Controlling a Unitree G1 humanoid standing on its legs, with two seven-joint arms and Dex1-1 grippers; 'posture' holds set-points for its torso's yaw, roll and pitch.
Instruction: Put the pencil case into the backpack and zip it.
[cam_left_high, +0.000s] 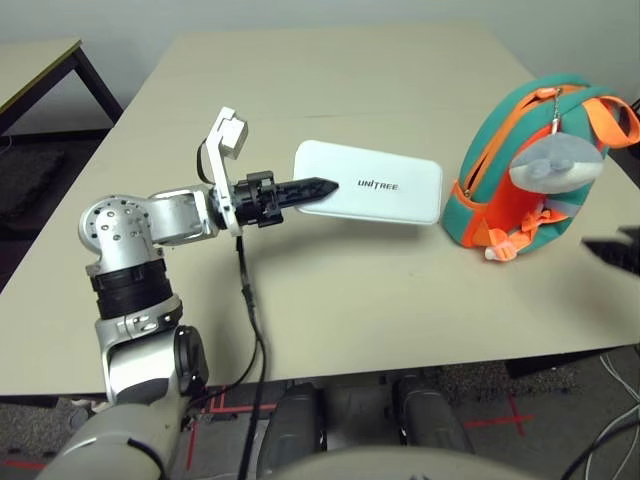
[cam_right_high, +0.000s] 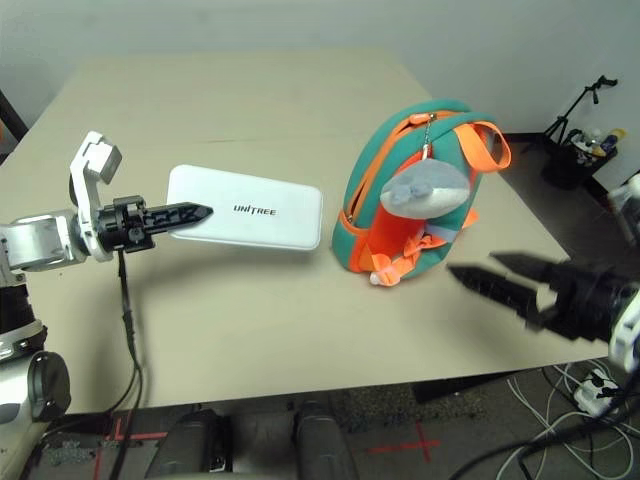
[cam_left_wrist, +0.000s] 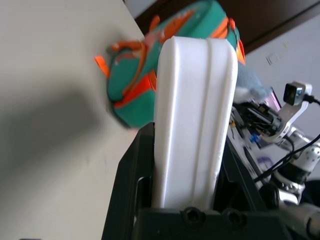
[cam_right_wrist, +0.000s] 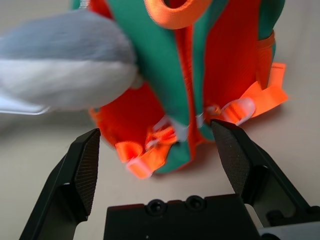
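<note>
Left gripper (cam_left_high: 318, 187) clamped on one end of pencil case (cam_left_high: 375, 195), held flat above mid-tabletop (cam_left_high: 330, 290). Right gripper (cam_right_high: 490, 280) spread wide, empty, facing backpack (cam_right_high: 405, 190) standing toward right edge. Risk: long overhang levering out of grip. Grey plush charm (cam_right_high: 425, 188) dangling beside the opening.

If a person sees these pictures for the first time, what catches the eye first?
First, the teal and orange backpack standing on the robot's right part of the table, with a grey plush charm hanging on it. Next, the white pencil case held above the table by the left claw, while the right claw waits open beside the backpack.
</note>
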